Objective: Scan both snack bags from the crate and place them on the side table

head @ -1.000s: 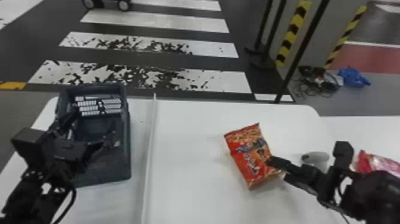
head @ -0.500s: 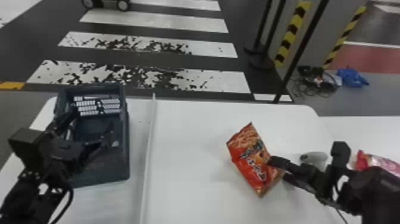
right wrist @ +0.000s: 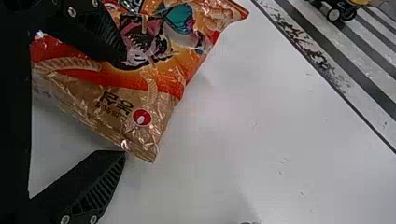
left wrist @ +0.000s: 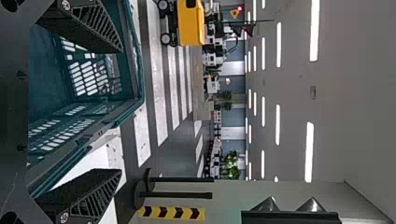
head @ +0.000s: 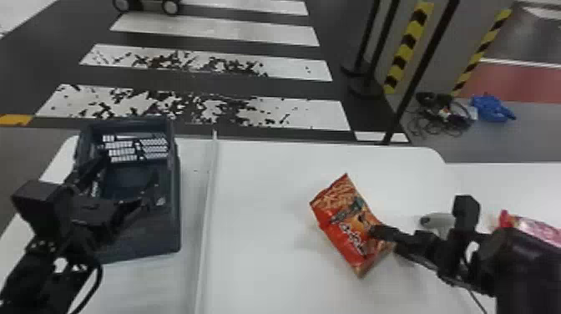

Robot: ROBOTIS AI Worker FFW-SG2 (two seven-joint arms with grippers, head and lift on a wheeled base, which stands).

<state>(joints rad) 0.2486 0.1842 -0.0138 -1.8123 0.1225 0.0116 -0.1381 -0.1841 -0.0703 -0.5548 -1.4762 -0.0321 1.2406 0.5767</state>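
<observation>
One dark blue-grey crate [head: 177, 208]. Two white tables: one [head: 267, 234] under the crate, one [head: 509, 179] well to its right. Two snack bags right of the crate: one orange-and-red [head: 348, 225], one pink-and-red [head: 536, 229]. Beyond the crate, rightward: three black posts [head: 421, 67], two yellow-and-black striped strips [head: 407, 50], one blue bundle [head: 492, 109].

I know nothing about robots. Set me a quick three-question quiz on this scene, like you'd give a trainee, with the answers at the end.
1. Where is the left gripper?
A) at the blue heap on the floor
B) over the crate
C) at the pink packet
2. True or false: the orange snack bag is outside the crate.
3. Fill in: the right gripper's two fingers stand ____ (apart or touching).

Key: 1 B; 2 true; 3 apart
</observation>
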